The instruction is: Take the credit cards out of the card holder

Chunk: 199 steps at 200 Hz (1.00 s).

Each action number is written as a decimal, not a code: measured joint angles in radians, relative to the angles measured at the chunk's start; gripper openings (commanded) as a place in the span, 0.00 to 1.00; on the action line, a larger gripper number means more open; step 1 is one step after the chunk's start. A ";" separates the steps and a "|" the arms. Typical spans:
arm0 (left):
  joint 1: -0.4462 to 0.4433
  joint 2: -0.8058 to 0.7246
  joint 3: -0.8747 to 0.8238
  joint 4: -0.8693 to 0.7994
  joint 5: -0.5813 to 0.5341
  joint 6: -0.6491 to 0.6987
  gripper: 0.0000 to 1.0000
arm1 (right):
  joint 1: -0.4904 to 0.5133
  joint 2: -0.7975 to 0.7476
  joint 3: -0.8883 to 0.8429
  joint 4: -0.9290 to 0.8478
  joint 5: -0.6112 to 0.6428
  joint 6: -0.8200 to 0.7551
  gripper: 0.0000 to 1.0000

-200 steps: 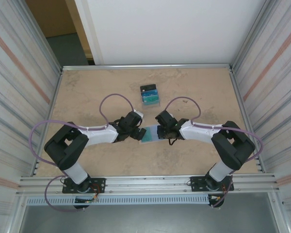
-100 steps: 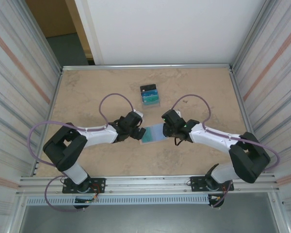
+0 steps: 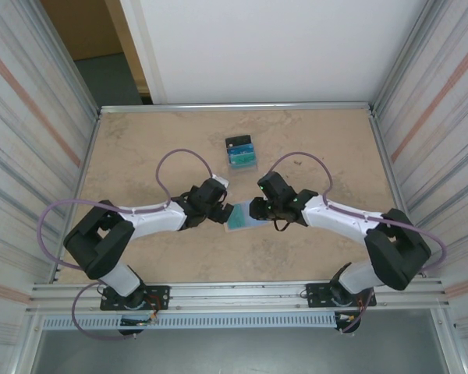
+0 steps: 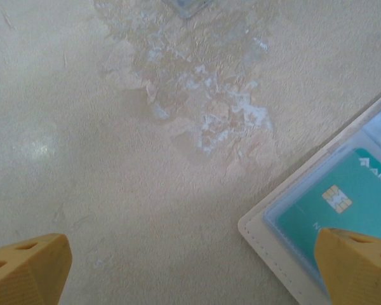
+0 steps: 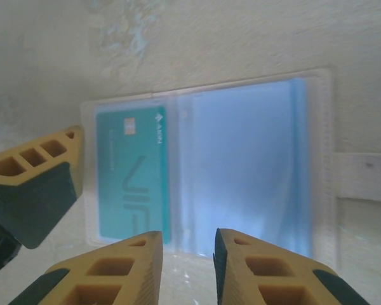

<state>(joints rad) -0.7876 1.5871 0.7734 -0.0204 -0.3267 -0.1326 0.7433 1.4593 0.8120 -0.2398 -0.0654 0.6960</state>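
Two arms meet over a beige, mottled counter point(image 3: 140, 148) with pale scuffed patches, fenced by aluminium rails point(image 3: 234, 107). Ribbed, striped panels close both sides, a white wall stands behind, and a brown doorway opens at the back left.

Near the counter's middle the card holder point(image 5: 241, 171) lies opened flat. Its clear pale blue sleeves face up and its small tab point(image 5: 363, 176) sticks out of one short end. A teal card point(image 5: 132, 175) with a chip sits in the sleeve farther from the tab. Beyond the holder, toward the white wall and well apart from it, rests a small stack of cards point(image 3: 240, 152), black on top with blue and teal under it.

The left claw point(image 4: 193, 270) is spread wide and released. One finger point(image 4: 359, 264) sits over the holder's corner at the teal card's end and the other point(image 4: 26, 267) over bare counter. The right claw point(image 5: 187, 257) hangs at the holder's long edge. Its jaws stand only narrowly parted and nothing shows between them.

A second ago the right arm was folded, its elbow high beside the holder and its claw over the tab end. Now that elbow has swung out toward the near rail and the forearm lies stretched. The left arm, the holder and the stack have not shifted.
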 measured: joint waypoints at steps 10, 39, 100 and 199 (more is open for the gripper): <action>0.000 0.002 -0.002 -0.006 0.000 0.000 0.99 | -0.005 0.028 0.010 0.012 -0.032 0.000 0.27; 0.000 0.014 -0.002 -0.006 0.000 -0.003 0.99 | -0.030 0.098 0.028 0.060 -0.111 0.001 0.25; 0.000 0.041 -0.002 -0.005 -0.013 -0.002 0.99 | -0.086 0.206 0.030 0.160 -0.254 0.031 0.22; 0.001 0.069 0.008 0.031 -0.035 0.012 0.99 | -0.105 0.268 0.029 0.240 -0.336 0.082 0.18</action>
<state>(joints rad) -0.7864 1.6558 0.7818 0.0101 -0.3614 -0.1207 0.6384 1.7275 0.8413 0.0002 -0.4015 0.7784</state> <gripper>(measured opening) 0.986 0.186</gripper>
